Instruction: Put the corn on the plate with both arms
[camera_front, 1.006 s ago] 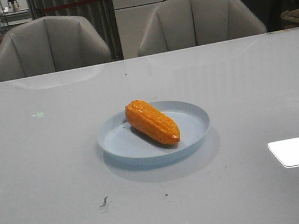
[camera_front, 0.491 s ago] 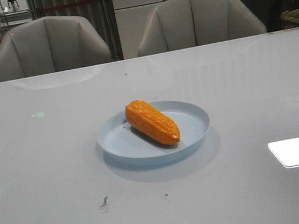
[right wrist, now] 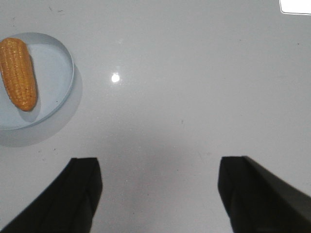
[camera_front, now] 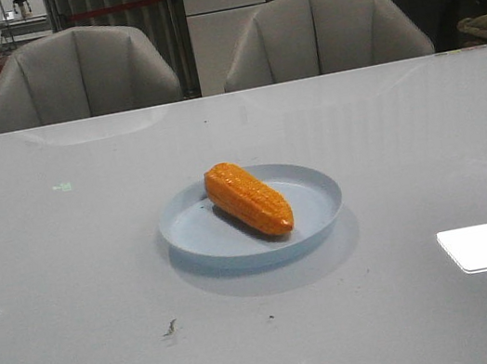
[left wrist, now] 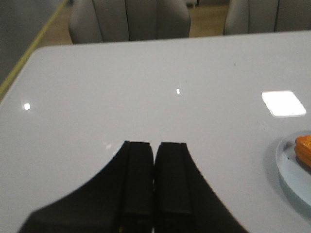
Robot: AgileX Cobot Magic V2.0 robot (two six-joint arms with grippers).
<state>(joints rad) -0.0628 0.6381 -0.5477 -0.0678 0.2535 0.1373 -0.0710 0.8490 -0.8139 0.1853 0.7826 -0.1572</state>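
Observation:
The orange-yellow corn (camera_front: 248,199) lies slantwise inside the pale blue plate (camera_front: 317,195) at the middle of the table. It also shows in the right wrist view (right wrist: 18,73) on the plate (right wrist: 53,63), and a sliver of the corn (left wrist: 304,149) and the plate (left wrist: 291,174) shows in the left wrist view. My left gripper (left wrist: 155,145) is shut and empty over bare table, away from the plate. My right gripper (right wrist: 158,167) is open and empty, also apart from the plate. Neither arm shows in the front view.
The grey glossy table (camera_front: 70,269) carries a bright light reflection (camera_front: 481,247) at the right front and small dark specks (camera_front: 169,328) near the front. Two grey chairs (camera_front: 78,74) stand behind the far edge.

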